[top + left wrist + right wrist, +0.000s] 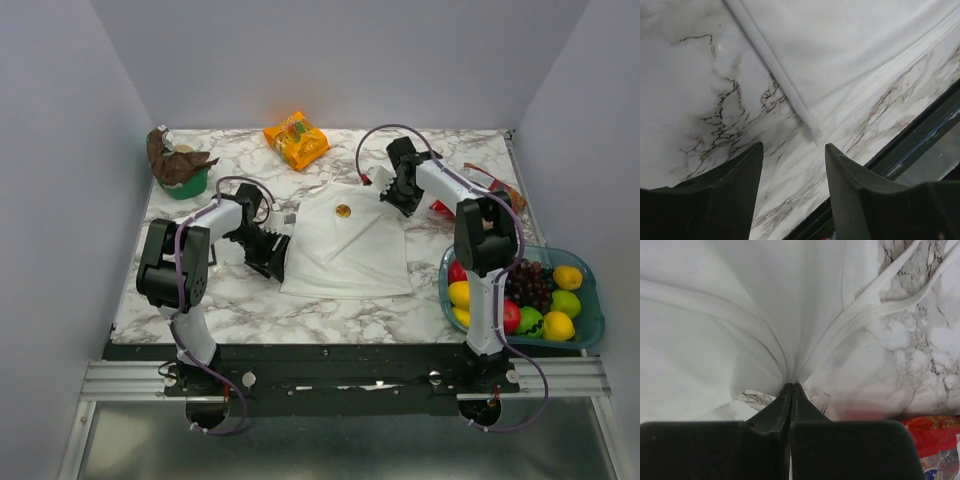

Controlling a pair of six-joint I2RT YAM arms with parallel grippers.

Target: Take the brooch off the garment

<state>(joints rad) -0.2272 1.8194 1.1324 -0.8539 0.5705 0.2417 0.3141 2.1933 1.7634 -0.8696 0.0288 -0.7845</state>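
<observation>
The white garment (345,245) lies flat in the middle of the marble table. The small golden brooch (343,211) sits on its upper chest. My right gripper (388,196) is shut on the garment's top right edge; in the right wrist view the cloth (740,315) bunches into folds at the closed fingertips (792,386), and the straps (900,300) trail to the right. My left gripper (278,262) is open and empty at the garment's lower left edge. In the left wrist view its gap (794,150) is over bare marble just short of the garment's hem corner (815,132). The brooch shows in neither wrist view.
An orange snack bag (296,139) lies at the back. A green cup with brown paper (178,165) stands at the back left. A blue tray of fruit (590,300) is at the right front. A red packet (495,180) lies behind the right arm.
</observation>
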